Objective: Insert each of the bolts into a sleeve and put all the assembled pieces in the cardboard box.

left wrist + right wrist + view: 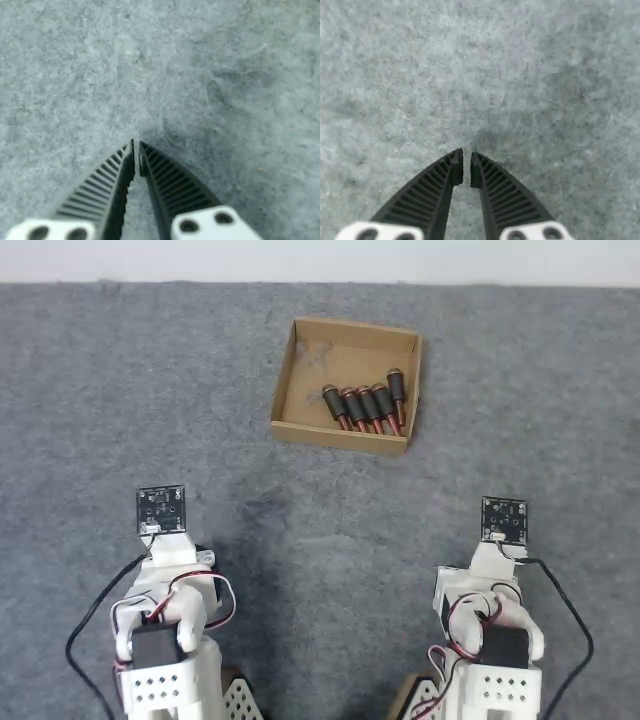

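Note:
The cardboard box (300,380) sits at the far middle of the grey carpet. Inside it, on its right side, several assembled pieces (366,405) lie side by side, each a copper bolt in a dark sleeve. Both arms rest folded near the front edge, well short of the box. My left gripper (136,146) hangs just above bare carpet, its black ribbed fingers (112,185) closed together with nothing between them. My right gripper (466,155) is likewise shut over bare carpet, its tips nearly touching.
Grey carpet (330,510) covers the table between the arms and the box. The left arm's base (165,650) and the right arm's base (490,650) stand at the front edge, with cables looping beside them. A pale wall strip runs along the far edge.

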You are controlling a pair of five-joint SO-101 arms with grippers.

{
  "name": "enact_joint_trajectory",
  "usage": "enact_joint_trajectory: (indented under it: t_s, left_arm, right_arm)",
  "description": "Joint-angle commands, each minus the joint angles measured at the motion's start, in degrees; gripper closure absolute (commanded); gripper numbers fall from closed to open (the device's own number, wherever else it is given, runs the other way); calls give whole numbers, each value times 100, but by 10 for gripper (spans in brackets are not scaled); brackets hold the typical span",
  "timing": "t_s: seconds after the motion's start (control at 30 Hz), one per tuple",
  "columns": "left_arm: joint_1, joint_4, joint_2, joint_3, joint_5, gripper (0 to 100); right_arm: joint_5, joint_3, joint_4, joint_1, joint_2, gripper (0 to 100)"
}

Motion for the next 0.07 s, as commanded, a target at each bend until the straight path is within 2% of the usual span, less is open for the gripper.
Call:
enact_joint_trajectory:
  t_s: [0.0, 0.03]
  left_arm:
    - [-18, 18, -88, -75, -35, 989]
    - [-18, 18, -88, -75, -35, 989]
  right_arm:
    - [-53, 105, 48, 48, -92, 991]
    - [-53, 105, 48, 48, -92, 991]
